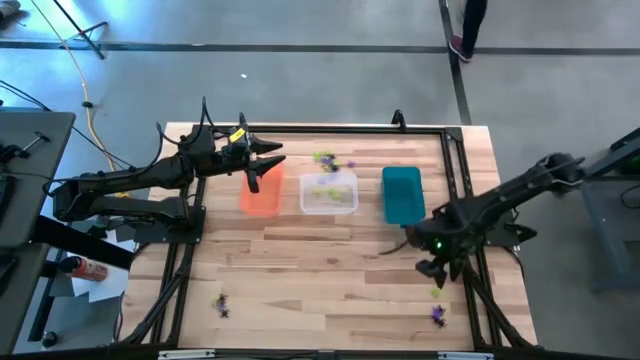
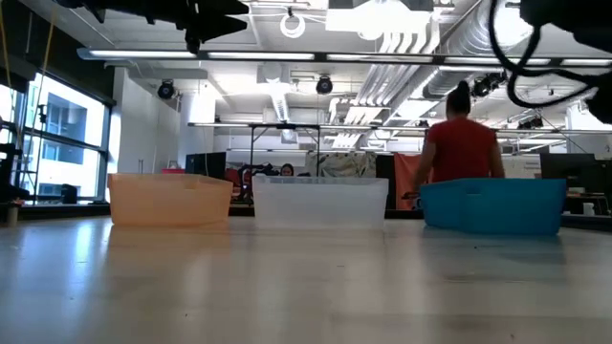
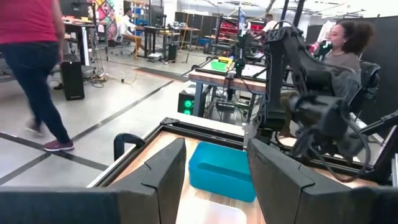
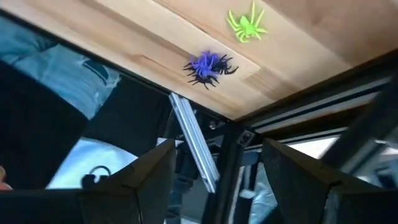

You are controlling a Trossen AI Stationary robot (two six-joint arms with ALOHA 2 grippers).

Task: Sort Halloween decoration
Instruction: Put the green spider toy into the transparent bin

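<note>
purple spider (image 4: 208, 65) + green spider (image 4: 247, 25) | near table (image 4: 124, 37) edge

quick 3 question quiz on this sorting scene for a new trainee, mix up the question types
1. True or false: the left pincer hangs over the orange bin.
2. Which bin stands nearest the right pincer? A orange, B clear, C teal.
3. Fill in: in the right wrist view, a lime green spider lies beside a ____ spider.

Key:
1. True; its fingers are apart.
2. C, the teal bin; the clear bin sits in the middle.
3. Purple; both lie on the wooden table near its edge, neither held.
</note>
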